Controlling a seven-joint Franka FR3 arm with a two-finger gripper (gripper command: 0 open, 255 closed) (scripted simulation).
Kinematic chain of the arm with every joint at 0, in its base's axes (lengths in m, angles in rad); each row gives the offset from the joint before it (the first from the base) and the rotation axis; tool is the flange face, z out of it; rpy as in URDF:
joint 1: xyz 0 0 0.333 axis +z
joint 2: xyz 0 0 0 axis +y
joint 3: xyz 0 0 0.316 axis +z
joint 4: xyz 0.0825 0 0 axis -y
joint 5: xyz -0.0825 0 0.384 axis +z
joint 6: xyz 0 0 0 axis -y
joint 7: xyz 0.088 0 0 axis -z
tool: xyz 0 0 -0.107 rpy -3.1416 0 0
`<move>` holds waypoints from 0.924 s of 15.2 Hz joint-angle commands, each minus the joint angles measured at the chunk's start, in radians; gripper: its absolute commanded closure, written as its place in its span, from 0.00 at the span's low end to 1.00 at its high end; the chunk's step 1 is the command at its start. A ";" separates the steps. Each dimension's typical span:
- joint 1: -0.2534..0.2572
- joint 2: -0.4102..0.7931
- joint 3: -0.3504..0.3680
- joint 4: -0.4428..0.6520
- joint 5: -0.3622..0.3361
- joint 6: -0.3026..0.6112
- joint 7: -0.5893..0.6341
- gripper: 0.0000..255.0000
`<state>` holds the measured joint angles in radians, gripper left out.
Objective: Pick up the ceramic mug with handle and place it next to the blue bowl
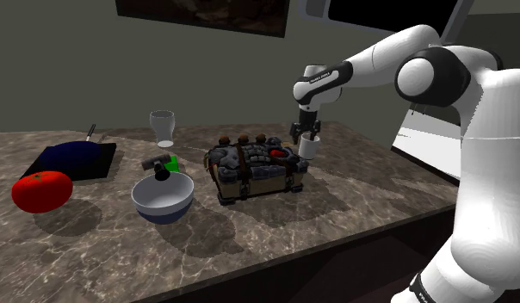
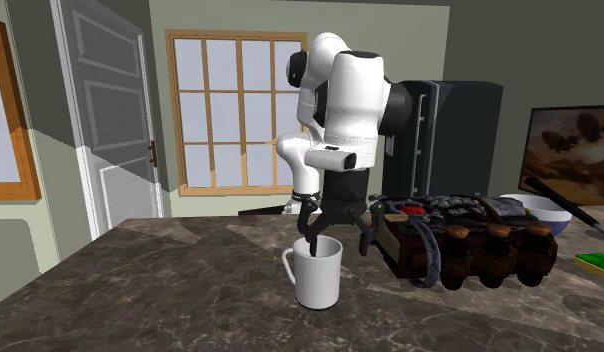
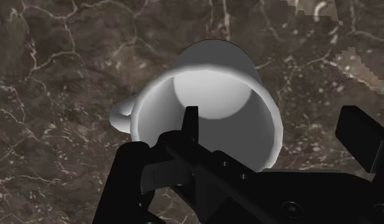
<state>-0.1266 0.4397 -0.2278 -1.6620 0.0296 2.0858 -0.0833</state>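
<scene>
A white mug (image 1: 309, 148) with a handle stands upright on the dark marble counter (image 1: 353, 207), just to the right of a dark basket in the shoulder view. My black gripper (image 1: 306, 131) is right over it and open. In the second exterior view one finger dips inside the mug (image 2: 318, 275) near the handle side, while the other hangs outside the rim, so the gripper (image 2: 340, 238) straddles the wall. The wrist view shows the mug (image 3: 210, 89) from above, with a fingertip (image 3: 191, 124) inside it. The blue bowl (image 1: 163, 198) sits far off toward the shoulder view's left.
A dark strapped basket (image 1: 254, 168) holding small items stands between mug and bowl. A clear glass (image 1: 163, 127), a green object (image 1: 170, 161), a dark blue tray (image 1: 73, 159) and a red tomato (image 1: 41, 191) lie further left. The counter's front edge (image 1: 336, 250) runs diagonally.
</scene>
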 commanded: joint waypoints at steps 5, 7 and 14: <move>-0.002 0.011 0.001 -0.010 0.003 0.021 -0.002 0.00; -0.002 0.011 0.001 -0.010 0.003 0.021 -0.002 0.00; -0.002 0.011 0.001 -0.010 0.003 0.021 -0.002 1.00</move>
<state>-0.1285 0.4509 -0.2268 -1.6717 0.0323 2.1068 -0.0852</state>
